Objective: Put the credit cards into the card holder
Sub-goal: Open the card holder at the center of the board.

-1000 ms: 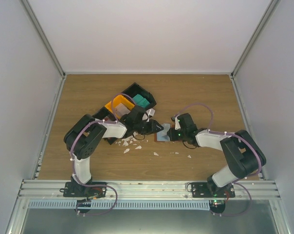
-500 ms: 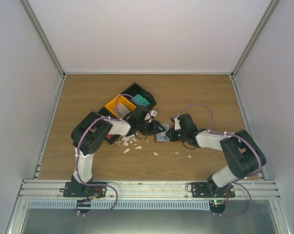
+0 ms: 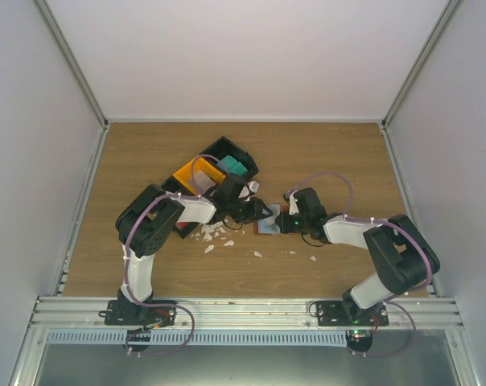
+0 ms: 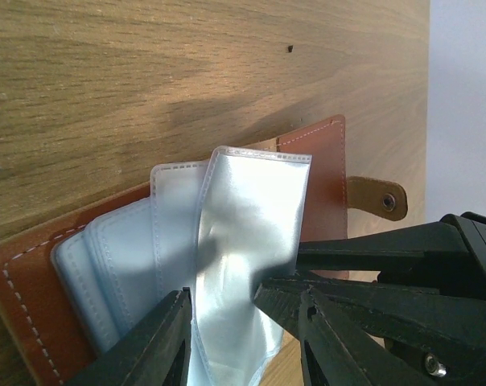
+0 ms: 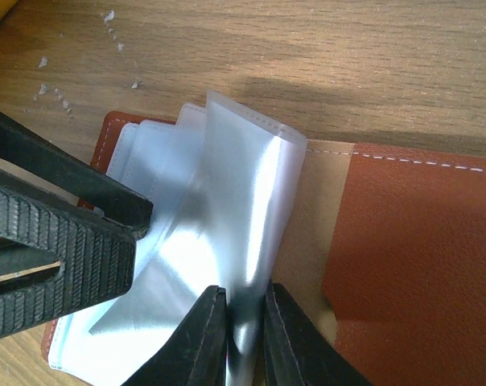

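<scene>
I see a wooden tabletop (image 3: 146,269) closed in by white walls (image 3: 227,56) on three sides. Near the tabletop's centre lies the reddish-brown leather card holder (image 4: 327,173), open flat, its see-through pockets fanned upward. My right gripper (image 5: 243,293) is closing on one raised clear plastic sleeve (image 5: 239,193), its jaws still slightly apart around the edge. My left gripper (image 4: 243,310) comes in from the opposite side with its jaws apart, astride the lower end of what looks like the same sleeve. I cannot tell whether they touch it. The two grippers crowd each other over the holder. Left of them, toward the far edge, sits a black-and-orange compartment tray (image 3: 193,173). The teal credit cards (image 3: 233,166) lie in one of its black compartments. Small white scraps (image 3: 215,235) litter the wood at the tray's near side, with a few more toward the near edge. Bare wood stretches to the far and right edges.
</scene>
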